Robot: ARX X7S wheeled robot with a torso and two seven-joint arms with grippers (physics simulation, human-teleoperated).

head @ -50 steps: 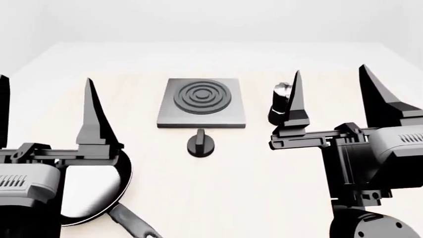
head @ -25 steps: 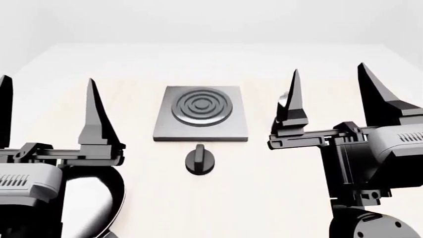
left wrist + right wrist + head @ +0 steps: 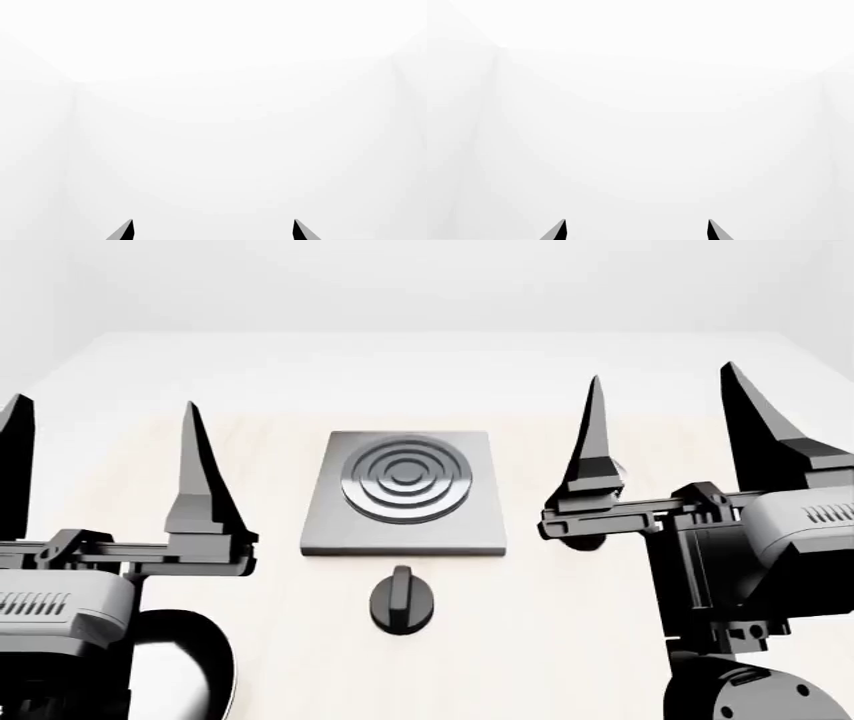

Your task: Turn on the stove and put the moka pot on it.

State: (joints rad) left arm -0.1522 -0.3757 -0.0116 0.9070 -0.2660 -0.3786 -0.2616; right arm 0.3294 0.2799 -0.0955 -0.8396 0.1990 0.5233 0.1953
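Stove (image 3: 404, 495): a flat grey plate with a raised ringed burner, lying on the pale table (image 3: 534, 640) at the centre of the head view. Its separate black knob (image 3: 402, 601) stands just in front of the plate, apart from it. Moka pot: almost wholly hidden behind the right gripper's inner finger; only its dark base and part of its shiny upper body show there, right of the stove. Left gripper (image 3: 104, 455): fingers spread wide, holding nothing, raised above the table. Right gripper (image 3: 661, 425): fingers likewise spread, empty. Frying pan (image 3: 180, 670): partly visible beneath the left gripper. Both wrist views show only fingertips (image 3: 127, 231) against blank white.
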